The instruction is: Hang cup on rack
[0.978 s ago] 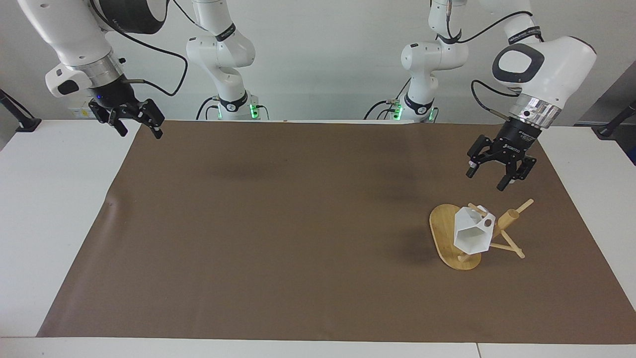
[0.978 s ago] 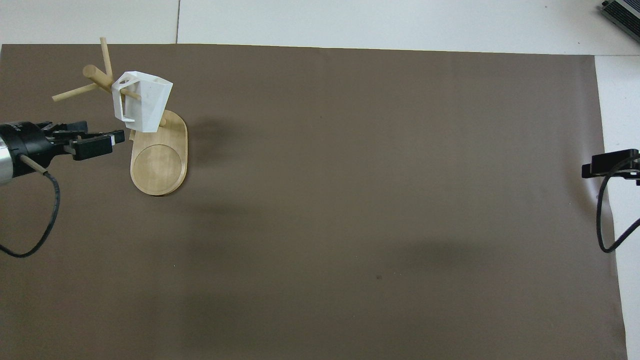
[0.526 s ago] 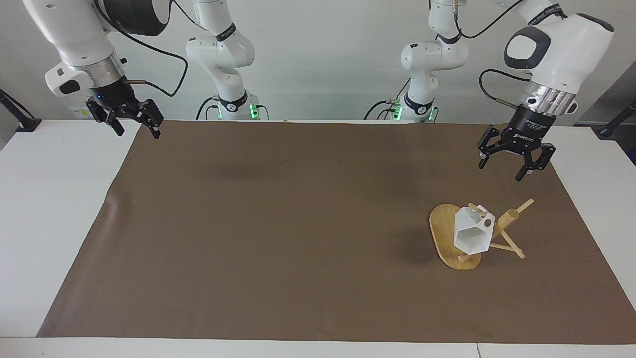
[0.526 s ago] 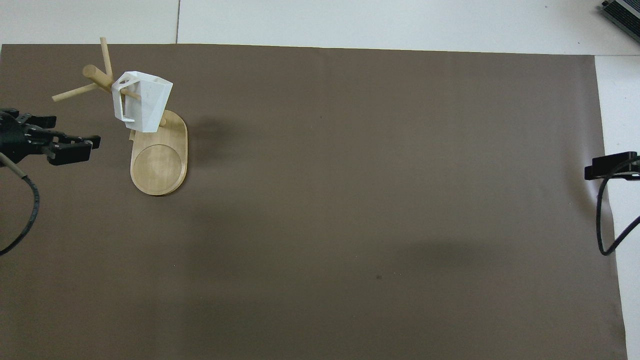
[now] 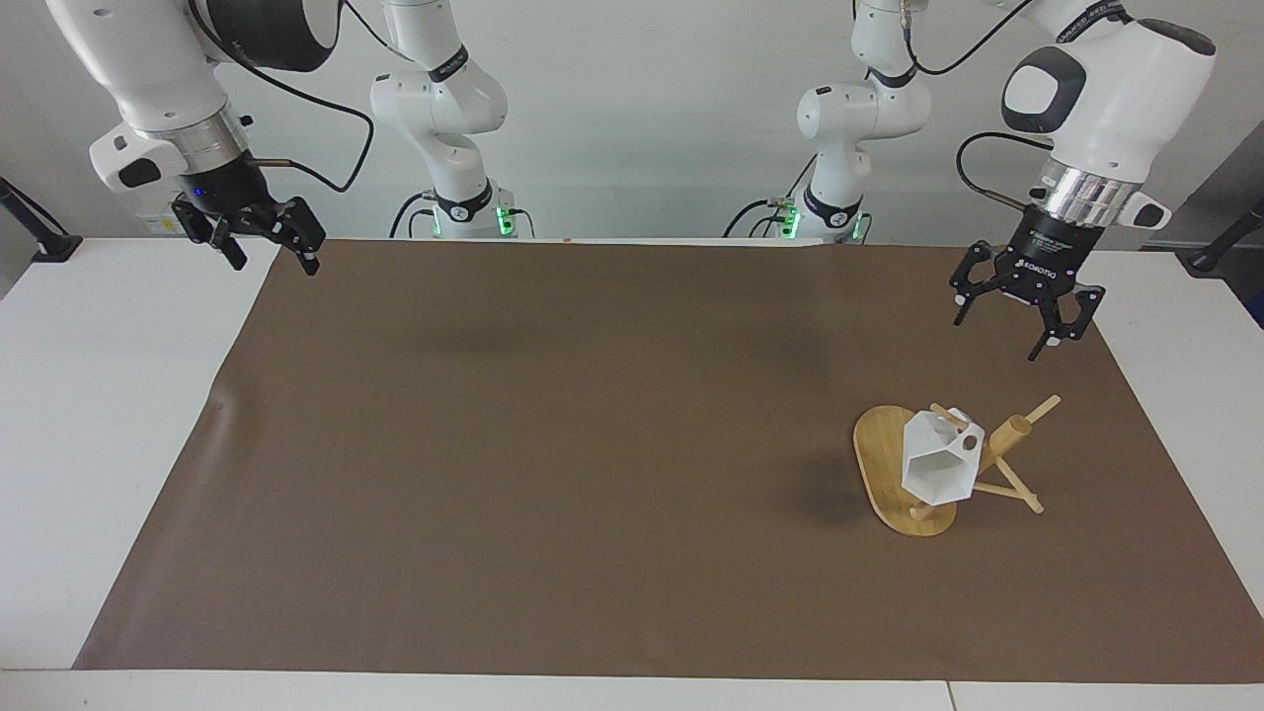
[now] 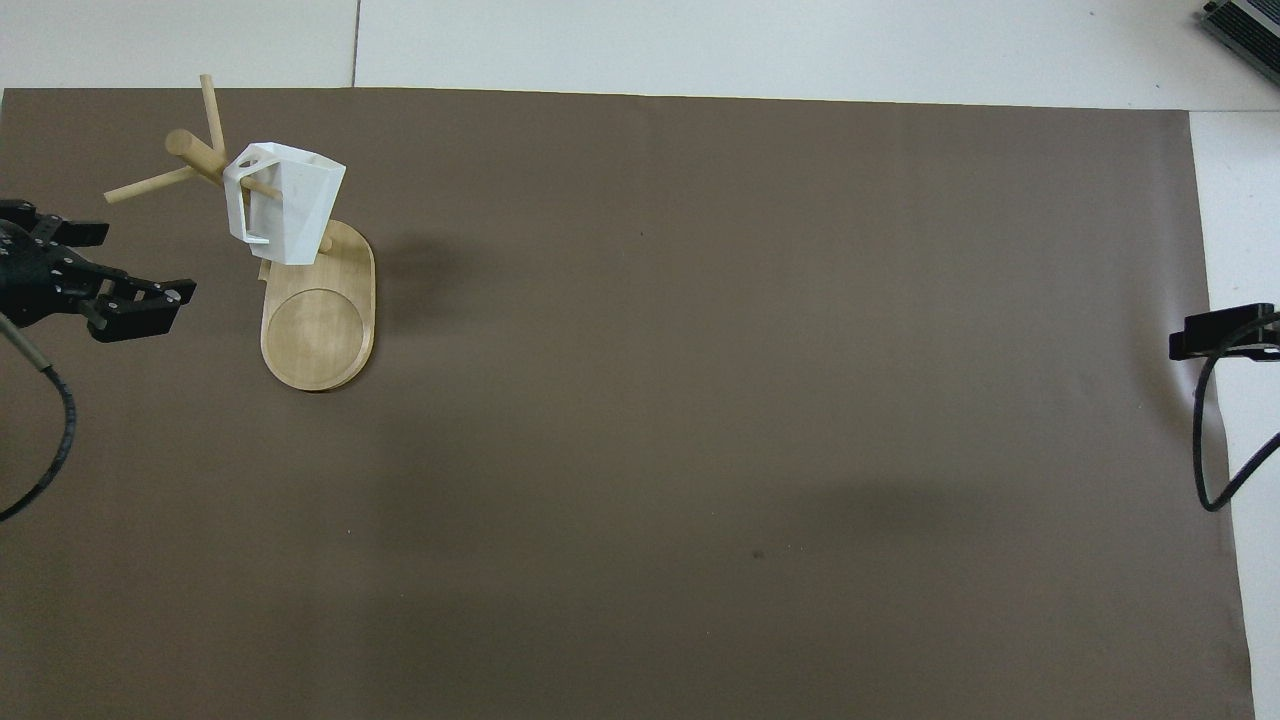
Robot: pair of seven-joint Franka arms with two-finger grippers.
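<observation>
Facing view: cup [image 5: 934, 466] hangs by its handle on a rack [image 5: 894, 464] peg; rigid, light, probably brittle, best gripped at the handle; my left end effector [image 5: 1017, 311] hangs spread and empty above the worktop [image 5: 553, 474]; right end effector [image 5: 260, 237] waits, spread.

Both arms are glossy white with black joint bands, silver wrist rings, black cables and green base lights; each hand is black.
</observation>
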